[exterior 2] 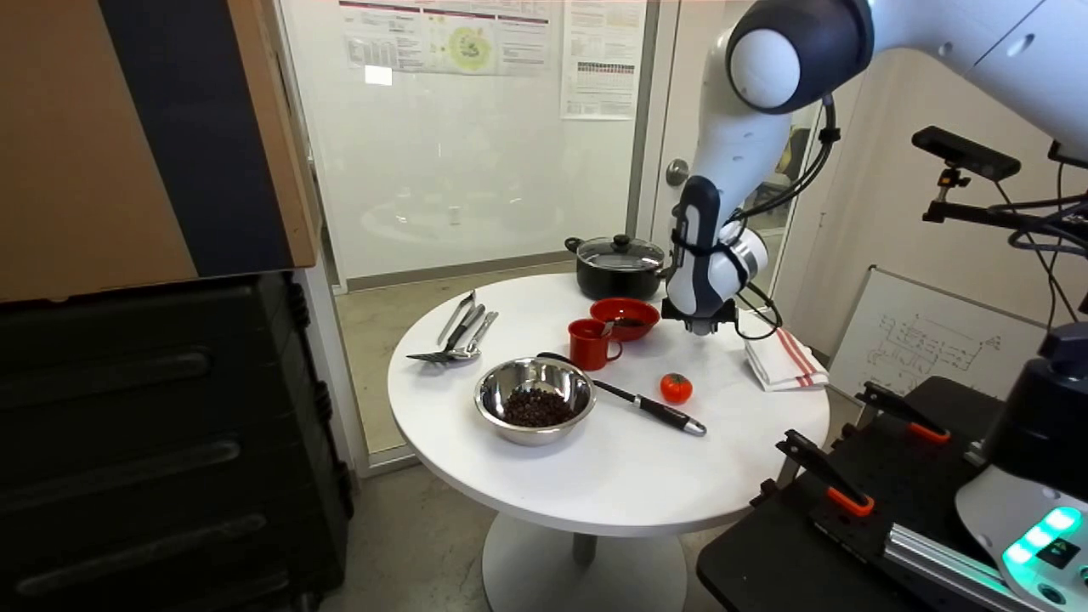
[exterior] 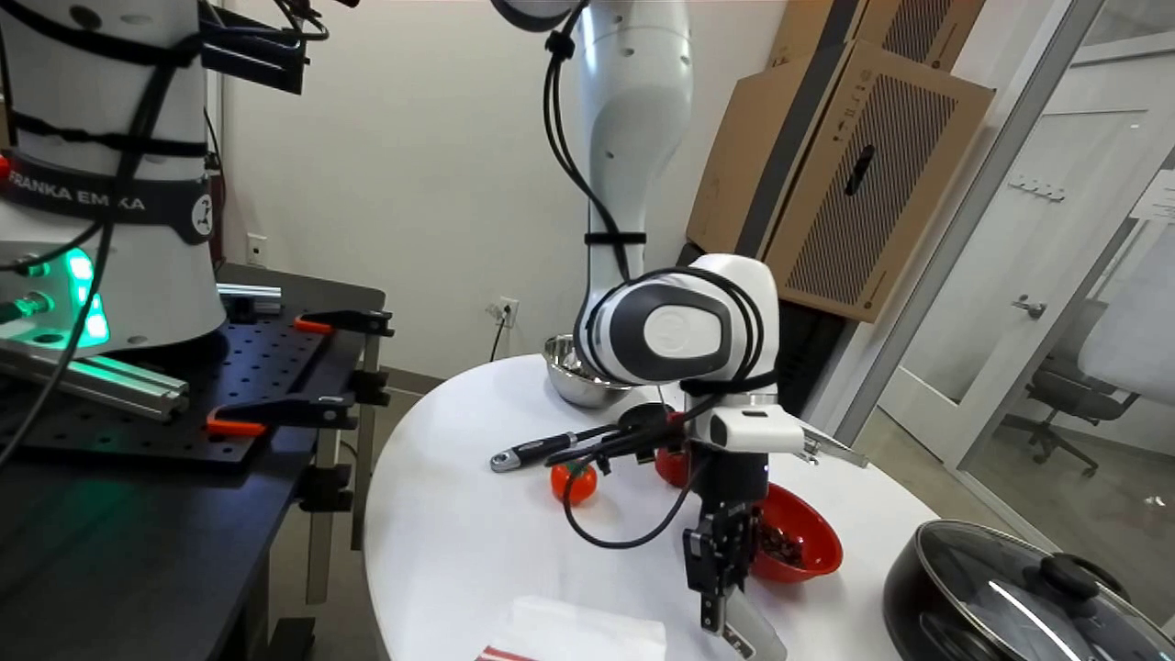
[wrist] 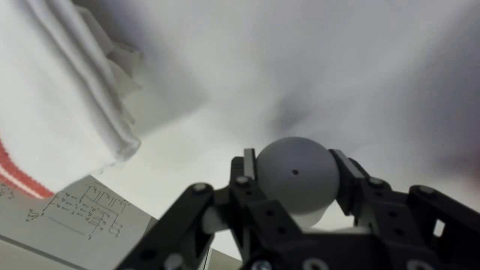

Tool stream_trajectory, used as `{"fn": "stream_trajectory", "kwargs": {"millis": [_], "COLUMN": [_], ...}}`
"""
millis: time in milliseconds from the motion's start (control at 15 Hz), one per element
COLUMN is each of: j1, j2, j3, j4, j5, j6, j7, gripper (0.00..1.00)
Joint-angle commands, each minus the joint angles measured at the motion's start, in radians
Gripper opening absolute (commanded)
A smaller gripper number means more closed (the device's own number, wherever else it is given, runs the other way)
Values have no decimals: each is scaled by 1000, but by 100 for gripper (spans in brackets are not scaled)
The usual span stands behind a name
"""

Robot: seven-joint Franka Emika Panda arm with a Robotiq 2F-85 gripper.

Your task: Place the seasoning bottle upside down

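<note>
Evidently, the seasoning bottle (wrist: 298, 178) was in my charge: in the wrist view the gripper (wrist: 295, 165) had it pinched between two fingers (wrist: 249, 162), a rounded grey end with a small dark dot facing the camera. Whether that was top or base, I could not tell from my remote station. A striped folded towel (wrist: 56, 105) lay to one side, apart from the bottle. In an exterior view, the pale bottle appeared to slant from the gripper over the white table (exterior: 459, 532), near the red bowl (exterior: 817, 546); contact with the tabletop could not be made out. In an exterior view, the robot's arm (exterior 2: 744, 144) hung between bowl and towel, and I could not pick out the bottle there. My concern was the release: set down at that slant, it would likely land on an edge and topple as the fingers parted. Pressing too low could twist it in my grasp, and if the rounded end had yet to go underneath, that curve might leave it rocking.
</note>
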State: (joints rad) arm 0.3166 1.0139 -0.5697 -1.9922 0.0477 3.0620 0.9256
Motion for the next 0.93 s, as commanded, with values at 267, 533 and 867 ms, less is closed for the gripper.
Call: {"fn": "stream_trajectory", "kwargs": {"millis": [267,533,867], "j1": [-278,-376,-446], "j2": [-404,-479,-417], "j3": [235,319,413], "j4": [-131,-124,-34], "j5": [15,40,82], "j6": [-329,-570,-845], "j7": [-400,-526,-626], "gripper": [24,24,24]}}
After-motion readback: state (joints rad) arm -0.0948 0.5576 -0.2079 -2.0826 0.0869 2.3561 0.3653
